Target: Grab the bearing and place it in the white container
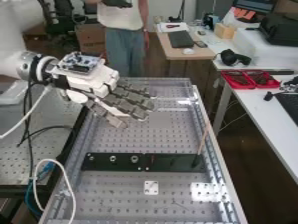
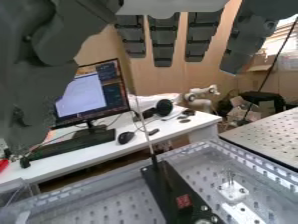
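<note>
Dark grey hand [image 1: 130,101] hangs over the perforated bench [image 1: 163,127], its fingers straight, well apart from the thumb and gripping nothing. Small silver rings [image 1: 134,159], which to me seem the bearings, sit on the black strip [image 1: 174,163], near a white piece [image 1: 151,187].

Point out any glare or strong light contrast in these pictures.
High view: white glare on the metal bench, at the view's lower right and again farther back; wrist view: bright window and lit screen, with the hand dark against the wall.
</note>
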{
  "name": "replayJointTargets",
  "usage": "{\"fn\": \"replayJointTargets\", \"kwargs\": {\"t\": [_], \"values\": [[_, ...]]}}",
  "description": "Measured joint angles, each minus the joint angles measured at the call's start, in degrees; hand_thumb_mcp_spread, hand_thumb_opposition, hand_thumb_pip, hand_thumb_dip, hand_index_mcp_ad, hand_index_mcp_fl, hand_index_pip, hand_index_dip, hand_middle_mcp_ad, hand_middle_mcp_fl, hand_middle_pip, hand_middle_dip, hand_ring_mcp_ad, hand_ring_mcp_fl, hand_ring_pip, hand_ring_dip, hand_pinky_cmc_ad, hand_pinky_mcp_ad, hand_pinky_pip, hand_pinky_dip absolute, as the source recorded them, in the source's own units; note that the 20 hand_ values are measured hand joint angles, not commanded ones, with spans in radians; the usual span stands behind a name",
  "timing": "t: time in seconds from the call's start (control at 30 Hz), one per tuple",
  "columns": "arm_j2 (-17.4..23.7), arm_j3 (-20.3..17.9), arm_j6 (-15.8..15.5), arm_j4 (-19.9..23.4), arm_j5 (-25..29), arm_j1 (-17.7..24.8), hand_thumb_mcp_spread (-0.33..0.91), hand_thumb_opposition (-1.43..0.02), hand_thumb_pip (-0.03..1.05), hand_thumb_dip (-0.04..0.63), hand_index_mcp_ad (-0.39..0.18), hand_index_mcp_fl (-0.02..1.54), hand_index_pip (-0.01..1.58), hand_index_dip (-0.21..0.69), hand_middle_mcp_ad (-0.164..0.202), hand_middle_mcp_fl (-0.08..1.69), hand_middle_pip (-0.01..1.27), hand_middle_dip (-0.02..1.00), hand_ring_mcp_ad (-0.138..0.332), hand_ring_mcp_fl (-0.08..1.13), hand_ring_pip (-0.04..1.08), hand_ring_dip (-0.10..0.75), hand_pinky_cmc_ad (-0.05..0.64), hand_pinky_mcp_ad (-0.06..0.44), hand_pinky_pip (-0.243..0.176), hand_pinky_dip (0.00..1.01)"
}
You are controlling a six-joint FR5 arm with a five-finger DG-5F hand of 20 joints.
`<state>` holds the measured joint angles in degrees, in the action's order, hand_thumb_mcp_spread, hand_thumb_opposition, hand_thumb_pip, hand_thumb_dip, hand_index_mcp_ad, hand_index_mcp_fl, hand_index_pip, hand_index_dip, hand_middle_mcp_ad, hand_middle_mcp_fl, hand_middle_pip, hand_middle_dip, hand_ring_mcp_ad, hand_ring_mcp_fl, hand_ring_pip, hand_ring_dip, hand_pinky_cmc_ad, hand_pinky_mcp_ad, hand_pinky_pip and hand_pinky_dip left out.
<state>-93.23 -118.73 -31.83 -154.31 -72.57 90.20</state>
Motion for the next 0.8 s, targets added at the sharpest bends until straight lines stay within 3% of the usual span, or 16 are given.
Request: {"fn": "replayJointTargets", "kwargs": {"t": [0.17, 0.3, 0.53, 0.8], "values": [[-0.86, -1.16, 0.44, 2.48, 1.57, 0.25, 0.30, -0.69, 0.45, 0.070, -0.009, 0.05, 0.09, 0.009, 0.086, 0.04, 0.14, 0.17, 0.147, 0.00, 0.10, 0.059, 0.361, 0.290, -0.075, 0.25], [-1.95, -1.64, -0.17, 3.97, -0.74, -1.19, 0.30, -0.70, 0.47, 0.094, -0.014, 0.05, 0.10, 0.012, 0.084, 0.04, 0.14, 0.17, 0.147, 0.00, 0.10, 0.059, 0.361, 0.290, -0.075, 0.25], [-4.73, -0.96, -2.16, 4.89, -12.02, -8.10, 0.34, -0.71, 0.48, 0.126, -0.056, 0.07, 0.18, 0.014, 0.087, 0.04, 0.14, 0.17, 0.150, 0.00, 0.11, 0.066, 0.361, 0.290, -0.075, 0.25], [-9.15, -0.18, -3.24, 9.27, -24.27, -16.06, 0.39, -0.74, 0.51, 0.161, -0.087, 0.22, 0.45, 0.051, 0.087, 0.04, 0.14, 0.17, 0.150, 0.00, 0.10, 0.066, 0.361, 0.293, -0.075, 0.22]]}}
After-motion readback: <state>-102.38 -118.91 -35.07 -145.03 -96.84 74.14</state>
